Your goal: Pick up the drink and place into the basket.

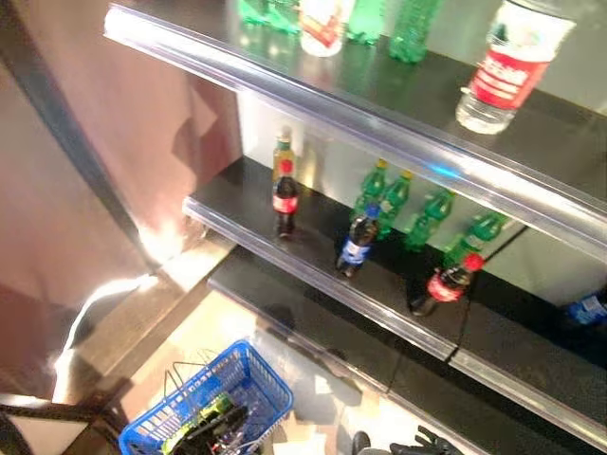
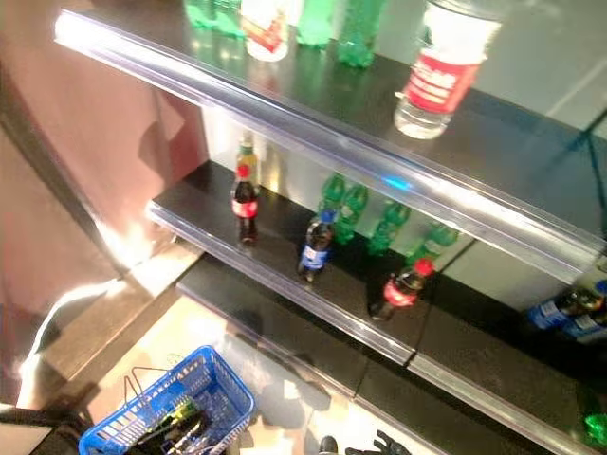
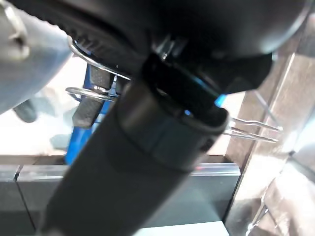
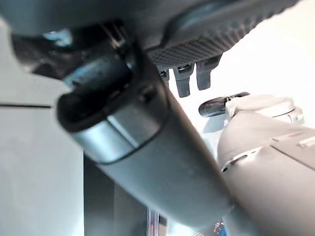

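Several drinks stand on the middle shelf (image 1: 313,275): a red-capped cola bottle (image 1: 285,199), a dark bottle with a blue label (image 1: 357,243), a leaning cola bottle (image 1: 444,283) and green bottles (image 1: 396,197) behind them. The blue wire basket (image 1: 267,402) hangs low at the left, with dark items bearing green labels in it. In the left wrist view my left hand (image 3: 147,147) has its fingers (image 3: 86,110) hooked over the basket's wire handle (image 3: 78,91). My right hand (image 1: 422,443) hangs low under the shelves, open and holding nothing.
The top shelf (image 1: 379,109) carries a clear bottle with a red label (image 1: 507,66) and more green bottles (image 1: 413,28). Blue-labelled bottles (image 2: 569,313) sit at the far right. A lower dark shelf (image 1: 313,322) juts out below. A brown wall (image 1: 95,142) closes the left side.
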Motion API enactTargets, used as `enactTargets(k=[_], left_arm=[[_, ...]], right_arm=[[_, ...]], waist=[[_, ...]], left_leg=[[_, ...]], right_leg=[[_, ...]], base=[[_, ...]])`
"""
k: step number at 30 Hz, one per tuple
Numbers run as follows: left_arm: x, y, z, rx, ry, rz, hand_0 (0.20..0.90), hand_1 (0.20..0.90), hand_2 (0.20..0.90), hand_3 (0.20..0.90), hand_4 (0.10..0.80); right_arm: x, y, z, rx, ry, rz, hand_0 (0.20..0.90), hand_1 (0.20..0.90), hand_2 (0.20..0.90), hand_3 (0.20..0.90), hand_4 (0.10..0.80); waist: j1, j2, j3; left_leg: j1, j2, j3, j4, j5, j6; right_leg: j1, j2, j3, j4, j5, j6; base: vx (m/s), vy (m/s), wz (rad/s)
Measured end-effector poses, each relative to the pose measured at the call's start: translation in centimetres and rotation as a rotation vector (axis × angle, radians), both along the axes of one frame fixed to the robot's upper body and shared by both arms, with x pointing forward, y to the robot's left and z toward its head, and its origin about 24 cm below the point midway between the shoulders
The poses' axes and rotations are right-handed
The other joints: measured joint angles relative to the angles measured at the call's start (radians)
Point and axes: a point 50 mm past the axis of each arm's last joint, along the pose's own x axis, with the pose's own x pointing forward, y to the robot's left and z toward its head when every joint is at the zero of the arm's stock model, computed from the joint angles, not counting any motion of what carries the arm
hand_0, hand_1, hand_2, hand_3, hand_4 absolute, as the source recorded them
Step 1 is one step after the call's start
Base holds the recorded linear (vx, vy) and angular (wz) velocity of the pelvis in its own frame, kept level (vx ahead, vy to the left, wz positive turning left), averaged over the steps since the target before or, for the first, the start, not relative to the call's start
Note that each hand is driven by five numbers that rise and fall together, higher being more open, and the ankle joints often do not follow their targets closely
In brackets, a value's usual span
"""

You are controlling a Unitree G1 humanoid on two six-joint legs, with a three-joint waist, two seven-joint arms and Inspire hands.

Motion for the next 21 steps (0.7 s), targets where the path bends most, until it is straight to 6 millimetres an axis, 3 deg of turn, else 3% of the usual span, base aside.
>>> enactTargets(k=[2,4,6,7,13,21], left_arm=[[0.0,-0.7,-0.3,-0.021,-0.001,0.009,0.3,0.3,0.3,0.2,0.1],[0.3,-1.8,-0.4,-0.049,-0.021,0.002,0.3,0.3,0.3,0.2,0.1],[0.4,-2.1,-0.5,-0.055,-0.027,0.001,0.3,0.3,0.3,0.2,0.1],[0.5,-2.3,-0.5,-0.059,-0.03,0.004,0.3,0.3,0.3,0.2,0.1],[0.5,-2.5,-0.6,-0.065,-0.029,0.005,0.3,0.3,0.3,0.2,0.1],[-1.2,-2.2,-0.8,-0.071,0.009,0.043,0.3,0.3,0.3,0.2,0.1]], right_arm=[[1.0,-0.5,0.3,-0.014,-0.026,0.007,0.9,0.9,0.9,0.9,0.8],[0.5,-0.8,0.3,-0.018,0.002,0.004,0.9,0.9,0.9,0.9,0.8],[0.1,-0.9,0.2,-0.02,0.014,0.0,0.9,0.9,0.9,0.9,0.8],[0.0,-1.2,0.3,-0.028,0.019,-0.002,0.9,0.9,0.9,0.9,0.8],[-1.1,-2.5,0.4,-0.059,0.047,-0.036,0.9,0.9,0.9,0.9,0.8],[-1.8,-2.2,0.3,-0.059,0.06,-0.007,0.9,0.9,0.9,0.9,0.8]], waist=[[-0.009,0.034,0.022],[-0.008,0.063,0.034],[-0.001,0.07,0.034],[0.0,0.075,0.031],[-0.002,0.079,0.022],[0.001,0.082,-0.027]], left_leg=[[0.004,0.036,-0.04,0.0,0.005,-0.027],[0.023,0.078,-0.055,0.0,0.009,-0.051],[0.032,0.093,-0.064,0.0,0.008,-0.058],[0.032,0.097,-0.104,0.0,0.005,-0.063],[0.034,0.085,-0.116,0.0,0.002,-0.061],[0.046,0.071,-0.133,-0.001,-0.001,-0.056]], right_leg=[[0.009,0.04,0.001,-0.026,0.008,-0.002],[0.03,0.078,0.001,-0.03,-0.001,-0.03],[0.037,0.094,0.002,-0.035,-0.01,-0.04],[0.037,0.105,0.004,-0.035,-0.013,-0.043],[0.045,0.091,-0.011,-0.035,-0.008,-0.047],[0.069,0.074,-0.029,-0.035,-0.016,-0.037]], base=[[0.022,-0.202,-0.4],[0.056,-0.128,0.0],[0.03,-0.041,-0.08],[0.008,-0.002,-0.1],[0.038,0.054,0.03],[0.054,0.025,0.07]])
